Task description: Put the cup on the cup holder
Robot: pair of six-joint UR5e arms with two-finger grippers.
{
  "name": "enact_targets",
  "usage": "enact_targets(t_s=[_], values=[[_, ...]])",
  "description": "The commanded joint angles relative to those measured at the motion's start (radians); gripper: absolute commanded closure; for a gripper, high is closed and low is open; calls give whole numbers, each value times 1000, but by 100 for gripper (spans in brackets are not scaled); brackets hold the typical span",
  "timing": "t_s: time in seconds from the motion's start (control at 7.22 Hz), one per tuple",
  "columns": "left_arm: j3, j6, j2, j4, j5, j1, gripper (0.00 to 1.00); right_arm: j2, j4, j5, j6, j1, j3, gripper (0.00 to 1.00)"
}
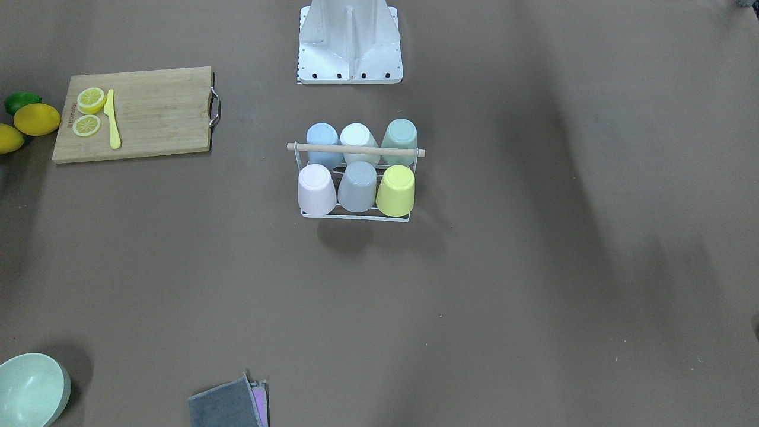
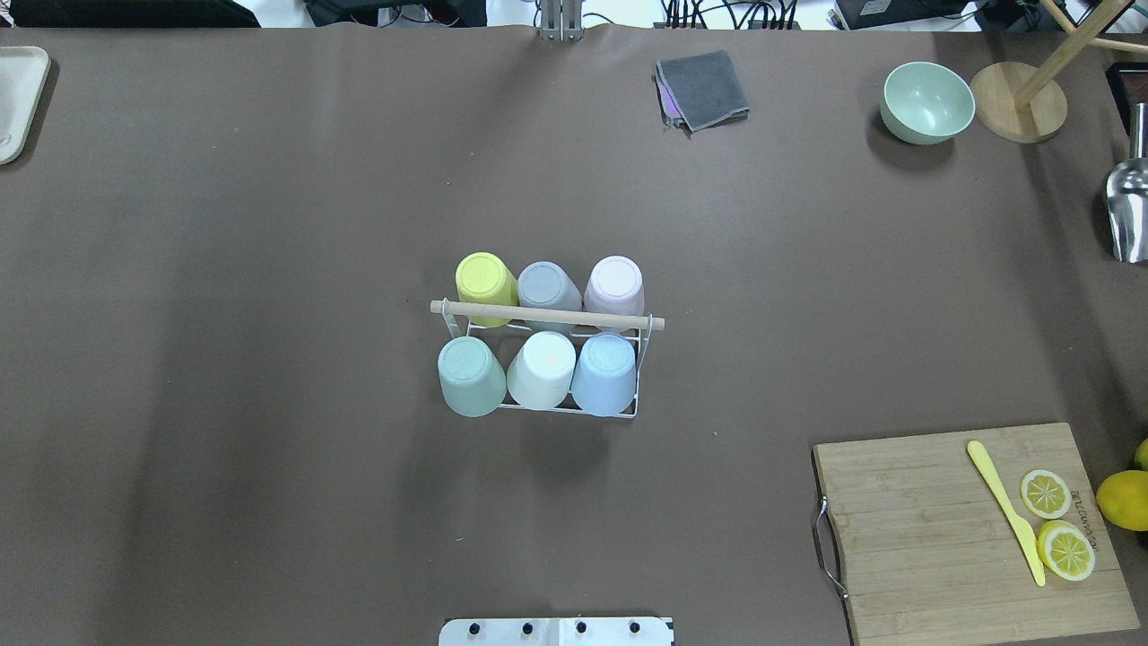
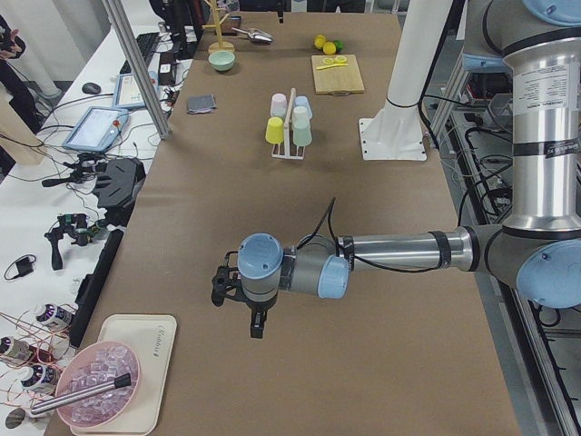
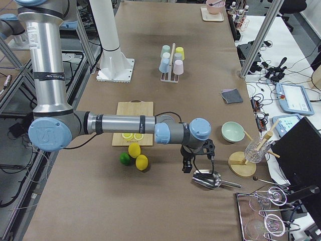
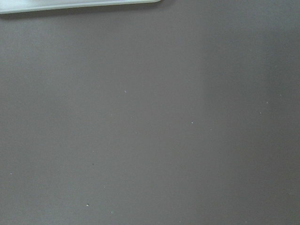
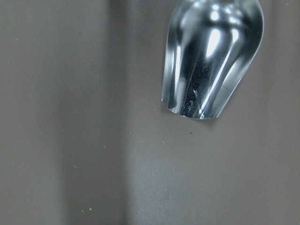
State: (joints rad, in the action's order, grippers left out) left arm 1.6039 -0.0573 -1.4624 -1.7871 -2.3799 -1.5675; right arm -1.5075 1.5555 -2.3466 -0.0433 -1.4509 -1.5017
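The cup holder (image 2: 547,316), a white wire rack with a wooden rod handle, stands mid-table, also in the front view (image 1: 356,149). Several pastel cups sit upside down on it in two rows, among them a yellow cup (image 2: 485,285), a pink cup (image 2: 614,285) and a blue cup (image 2: 605,372). My left gripper (image 3: 238,309) hangs high over bare table far from the rack, near a tray. My right gripper (image 4: 199,159) hangs beside a metal scoop (image 6: 211,56). Both show only in the side views, so I cannot tell whether they are open or shut.
A bamboo cutting board (image 2: 924,538) with lemon slices and a yellow knife lies at the near right. A green bowl (image 2: 926,100), a wooden stand (image 2: 1018,112) and a folded grey cloth (image 2: 702,88) are at the far side. A tray (image 2: 18,99) lies far left.
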Motion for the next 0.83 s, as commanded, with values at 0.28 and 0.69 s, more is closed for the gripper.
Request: enact_targets(t_s=[0.28, 0.69], values=[[2, -2, -1, 0, 1, 0, 3, 3, -2, -14, 5, -8, -6, 1], [-7, -1, -1, 0, 1, 0, 3, 7, 0, -16, -1, -11, -20, 1]])
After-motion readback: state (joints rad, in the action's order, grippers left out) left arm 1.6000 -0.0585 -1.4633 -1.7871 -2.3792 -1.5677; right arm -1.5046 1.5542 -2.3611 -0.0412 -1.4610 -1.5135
